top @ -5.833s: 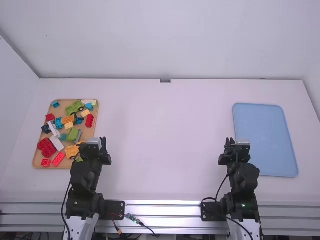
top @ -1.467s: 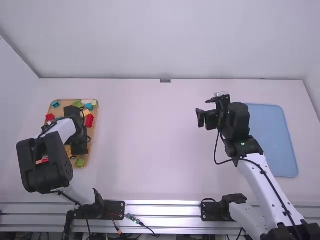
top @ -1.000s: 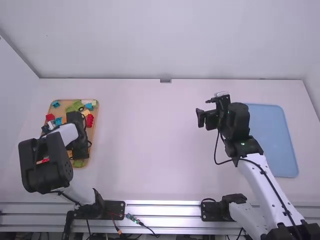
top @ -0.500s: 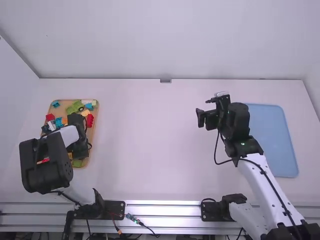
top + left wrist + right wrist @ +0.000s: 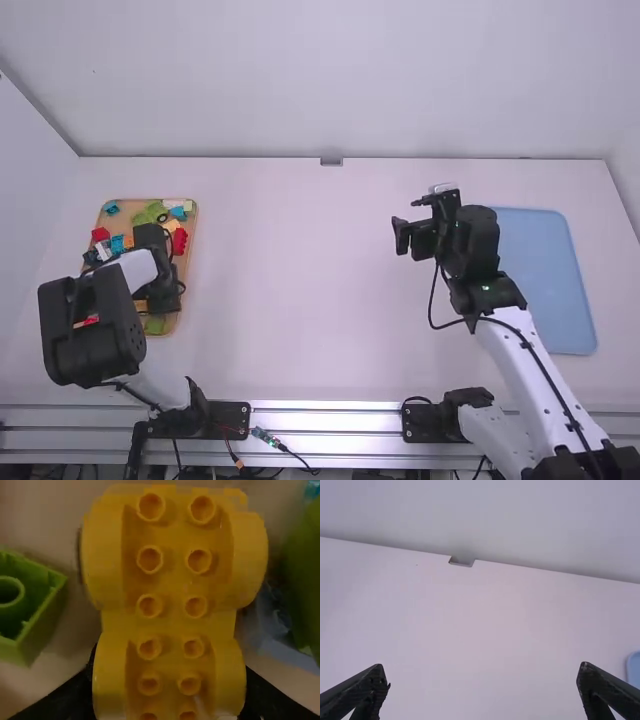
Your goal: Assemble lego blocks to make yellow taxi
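My left gripper is low over the wooden tray of blocks on the left. In the left wrist view a yellow car base with two rows of studs lies between the fingers of my left gripper, which is partly open; the fingertips are partly hidden behind it. My right gripper hangs above the table right of the middle. Seen from its own wrist, the right gripper is open, with nothing between its fingers.
A light green brick and a green curved piece flank the car base. Red blocks and others fill the tray around the left arm. A blue tray lies beyond the right arm.
Both arms have left their folded poses near the front: the left went over the wooden tray, the right up and inward. Over the last second the left shifted barely; the right kept still.
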You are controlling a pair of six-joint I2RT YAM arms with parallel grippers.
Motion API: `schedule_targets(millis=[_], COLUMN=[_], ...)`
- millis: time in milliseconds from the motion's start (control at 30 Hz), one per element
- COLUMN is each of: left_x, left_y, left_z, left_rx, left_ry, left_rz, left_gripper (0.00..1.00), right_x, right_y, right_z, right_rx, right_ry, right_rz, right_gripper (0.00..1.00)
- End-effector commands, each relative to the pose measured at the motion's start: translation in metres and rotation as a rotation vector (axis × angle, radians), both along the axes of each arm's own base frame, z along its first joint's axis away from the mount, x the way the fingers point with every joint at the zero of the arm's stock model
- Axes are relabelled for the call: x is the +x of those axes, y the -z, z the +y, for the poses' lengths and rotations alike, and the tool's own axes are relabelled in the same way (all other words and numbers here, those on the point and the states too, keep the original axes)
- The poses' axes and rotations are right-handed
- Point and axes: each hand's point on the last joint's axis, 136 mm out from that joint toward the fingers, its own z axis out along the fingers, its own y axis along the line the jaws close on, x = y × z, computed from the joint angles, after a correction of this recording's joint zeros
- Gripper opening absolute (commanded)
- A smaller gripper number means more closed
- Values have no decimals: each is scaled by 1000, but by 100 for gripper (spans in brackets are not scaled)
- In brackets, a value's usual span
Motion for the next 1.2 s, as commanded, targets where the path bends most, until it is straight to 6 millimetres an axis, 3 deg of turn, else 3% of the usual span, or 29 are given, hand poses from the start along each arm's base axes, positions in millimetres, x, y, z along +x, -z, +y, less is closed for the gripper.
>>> schedule_targets(millis=[0,100,167,733,867,933,1133,1167], left_x=[3,3,2,-8,-10,-11,-13,-12], left_y=[6,6,6,0,1,1,4,5], left_z=[-16,-16,-13,9,8,8,3,2], left_rx=[-76,-74,-58,74,69,67,46,36], left_ry=[23,22,18,-36,-34,-34,-32,-37], left_rz=[-8,-7,-1,43,49,52,51,46], left_gripper=[76,89,91,87,75,60,50,45], right_x=[5,5,5,5,5,5,5,5], right_y=[-17,-17,-17,-17,-17,-17,-17,-17], right_z=[2,2,2,2,2,2,2,2], right_rx=[11,11,11,11,11,11,11,11], right_ry=[-2,-2,-2,-3,-2,-2,-2,-3], right_rz=[-33,-33,-33,-33,-33,-32,-32,-32], right_gripper=[99,99,99,99,99,99,99,99])
